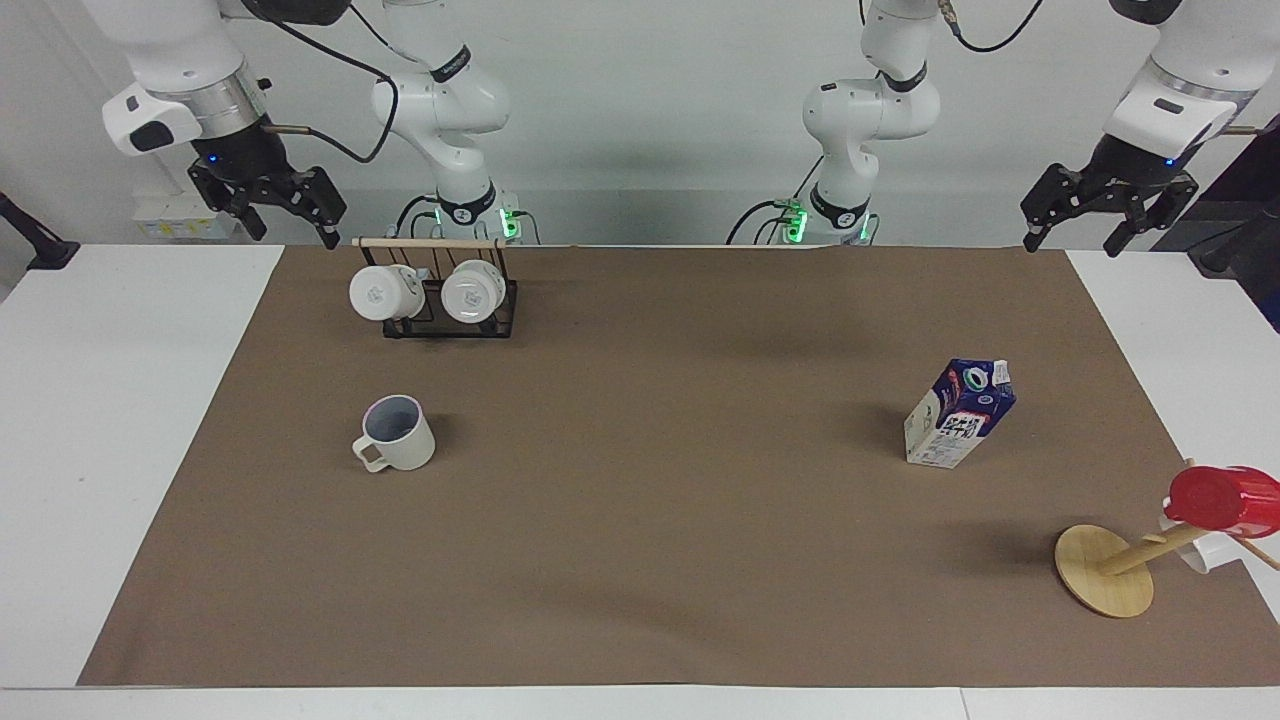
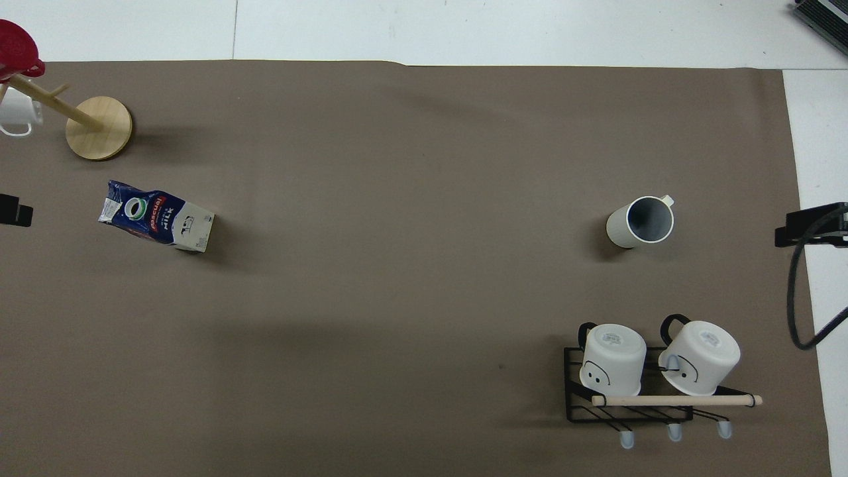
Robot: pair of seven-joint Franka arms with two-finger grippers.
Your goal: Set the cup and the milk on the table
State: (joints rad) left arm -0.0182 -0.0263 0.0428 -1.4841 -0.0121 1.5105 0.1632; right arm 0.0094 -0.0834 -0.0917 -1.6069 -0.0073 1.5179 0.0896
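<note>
Two tools, left tool [image 1: 1100, 215] and right tool [image 1: 272, 205], hang spread open, holding nothing; smooth round cup [image 1: 397, 434] and gabled cardboard milk [image 1: 958, 412] stand on the paper-covered tabletop [image 1: 650, 520].

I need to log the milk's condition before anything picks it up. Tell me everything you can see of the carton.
The milk is a small gable-top carton, dark blue above and white toward its base, seemingly of coated card, with a round cap on the sloped top, a red label and black print. It stands upright on the brown paper of the table, toward the left arm's end, nearer to the robots than the wooden stand. Nothing touches it except the paper; both grippers hang well away.
</note>
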